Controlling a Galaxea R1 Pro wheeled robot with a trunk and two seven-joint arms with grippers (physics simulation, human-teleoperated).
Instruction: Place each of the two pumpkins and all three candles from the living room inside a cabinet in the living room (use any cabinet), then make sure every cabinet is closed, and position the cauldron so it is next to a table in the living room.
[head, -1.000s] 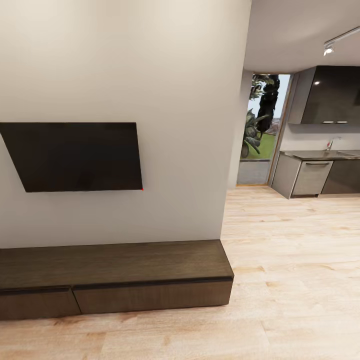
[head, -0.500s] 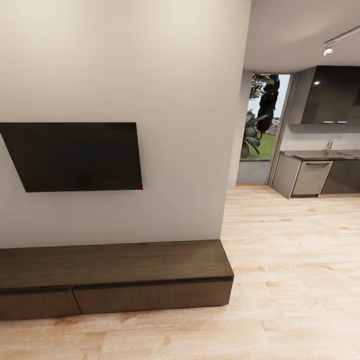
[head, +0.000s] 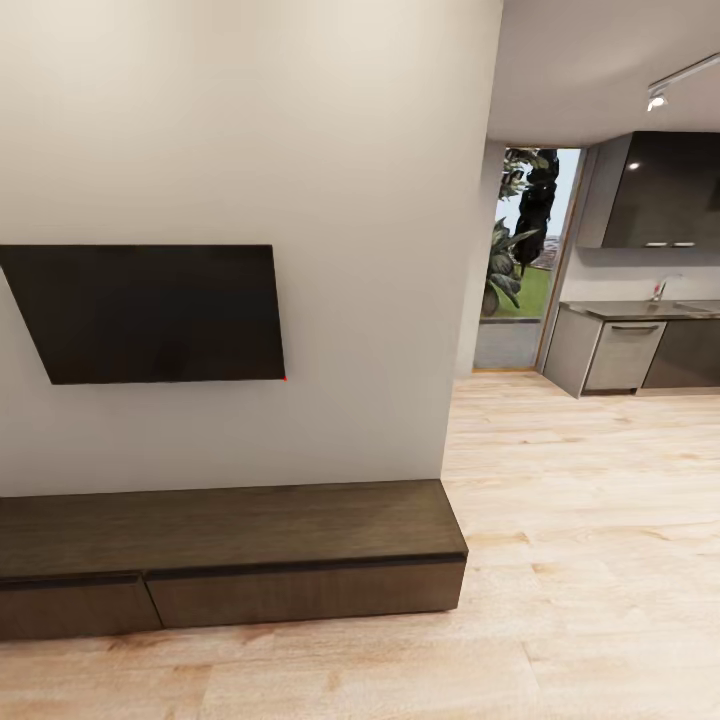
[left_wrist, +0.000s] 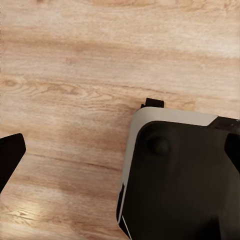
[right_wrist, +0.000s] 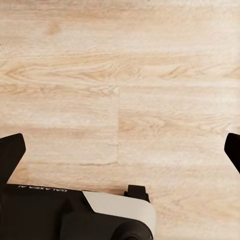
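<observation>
Facing one cabinet (head: 230, 555); two drawer fronts (head: 300, 592) shut.

The cabinet (head: 230, 560) is running off the head view's left edge, as is the television (head: 150, 312) above it; both wrist views are cropping each spread fingertip (left_wrist: 10, 155) (right_wrist: 11, 152) at the edges
</observation>
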